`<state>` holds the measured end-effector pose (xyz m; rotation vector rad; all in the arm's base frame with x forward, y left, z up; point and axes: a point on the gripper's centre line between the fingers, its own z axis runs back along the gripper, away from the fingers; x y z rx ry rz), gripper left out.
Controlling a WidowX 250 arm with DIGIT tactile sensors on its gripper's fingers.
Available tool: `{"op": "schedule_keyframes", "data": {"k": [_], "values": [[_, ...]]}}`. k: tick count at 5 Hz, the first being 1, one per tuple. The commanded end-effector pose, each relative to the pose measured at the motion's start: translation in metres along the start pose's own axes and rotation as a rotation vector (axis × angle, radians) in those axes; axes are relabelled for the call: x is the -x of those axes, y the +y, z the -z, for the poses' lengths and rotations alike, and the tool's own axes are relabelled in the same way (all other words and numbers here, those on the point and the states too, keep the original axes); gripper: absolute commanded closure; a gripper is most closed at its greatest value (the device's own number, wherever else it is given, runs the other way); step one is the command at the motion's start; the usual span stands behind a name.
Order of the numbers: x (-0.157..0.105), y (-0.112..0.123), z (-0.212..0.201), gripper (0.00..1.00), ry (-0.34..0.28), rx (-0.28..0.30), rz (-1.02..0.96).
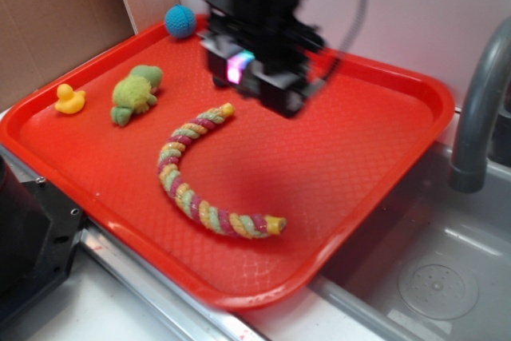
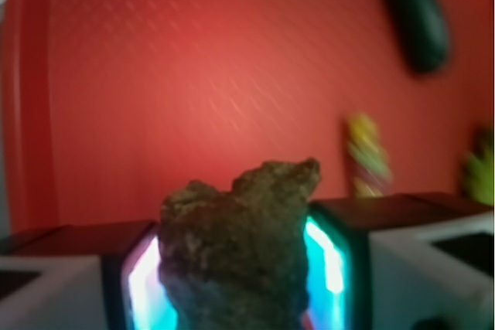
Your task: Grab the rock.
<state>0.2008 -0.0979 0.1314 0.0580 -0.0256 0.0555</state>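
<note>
In the wrist view the rock (image 2: 236, 245), lumpy, rough and dark brown, is clamped between my two glowing pads (image 2: 329, 264). My gripper (image 2: 240, 284) is shut on it and holds it above the red tray (image 2: 193, 83). In the exterior view my gripper (image 1: 259, 77) hangs blurred over the back middle of the tray (image 1: 335, 165); the rock is hidden there by the gripper body.
A smooth dark oval object (image 2: 419, 17) lies on the tray. A striped twisted rope (image 1: 200, 173), a green plush toy (image 1: 134, 93), a yellow duck (image 1: 69, 100) and a blue crocheted ball (image 1: 180, 21) are on the tray. A sink and grey faucet (image 1: 479, 109) stand right.
</note>
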Motion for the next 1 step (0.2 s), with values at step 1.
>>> {"op": "schedule_keyframes", "data": {"k": [1], "values": [[0.0135, 0.0299, -0.1013, 1.0, -0.061, 0.117, 0.012]]}}
